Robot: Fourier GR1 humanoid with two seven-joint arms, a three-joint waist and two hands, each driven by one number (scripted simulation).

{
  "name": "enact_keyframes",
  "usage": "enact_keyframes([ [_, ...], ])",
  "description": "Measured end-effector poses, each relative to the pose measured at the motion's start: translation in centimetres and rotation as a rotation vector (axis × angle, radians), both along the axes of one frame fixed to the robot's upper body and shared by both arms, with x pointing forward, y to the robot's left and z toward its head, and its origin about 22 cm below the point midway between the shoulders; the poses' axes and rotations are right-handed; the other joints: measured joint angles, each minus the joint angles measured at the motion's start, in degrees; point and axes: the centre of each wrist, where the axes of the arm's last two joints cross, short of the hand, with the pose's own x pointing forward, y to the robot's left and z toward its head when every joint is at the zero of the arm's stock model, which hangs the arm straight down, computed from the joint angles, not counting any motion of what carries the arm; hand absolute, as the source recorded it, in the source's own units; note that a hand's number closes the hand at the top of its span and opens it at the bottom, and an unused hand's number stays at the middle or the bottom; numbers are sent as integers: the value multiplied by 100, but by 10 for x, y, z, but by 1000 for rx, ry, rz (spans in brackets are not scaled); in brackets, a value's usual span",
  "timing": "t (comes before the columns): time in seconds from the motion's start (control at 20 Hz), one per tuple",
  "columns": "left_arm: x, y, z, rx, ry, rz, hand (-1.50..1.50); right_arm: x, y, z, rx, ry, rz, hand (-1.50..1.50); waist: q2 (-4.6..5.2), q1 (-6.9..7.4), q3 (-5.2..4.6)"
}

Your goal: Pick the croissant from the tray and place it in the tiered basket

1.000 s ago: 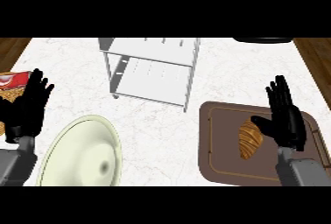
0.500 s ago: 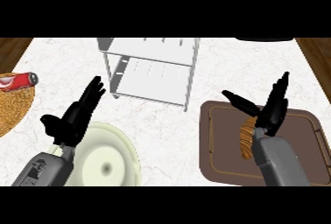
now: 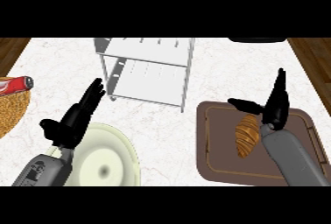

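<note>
Just right of the croissant [image 3: 247, 134], my right hand [image 3: 272, 109] hovers open and empty. I judge this the reach; next I must lower and curl round it.

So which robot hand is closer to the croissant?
The right robot hand: it is open right beside the croissant on the brown tray. The left robot hand is across the counter, by the pale plate.
</note>
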Motion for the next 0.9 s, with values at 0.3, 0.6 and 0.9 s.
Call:
enact_keyframes([
  [0.3, 2, -4, -1, 6, 3, -10, 0, 0, -16, -8, -163, 430, 67, -150, -15, 35, -38],
  [0.6, 1, -1, -6, 2, 16, -8, 0, 22, 22, 36, -248, 722, 123, -150, -62, 5, -5],
  [0.9, -1, 2, -10, -2, 13, 5, 0, 29, 69, 91, -302, 772, 183, -150, -53, -58, 36],
])
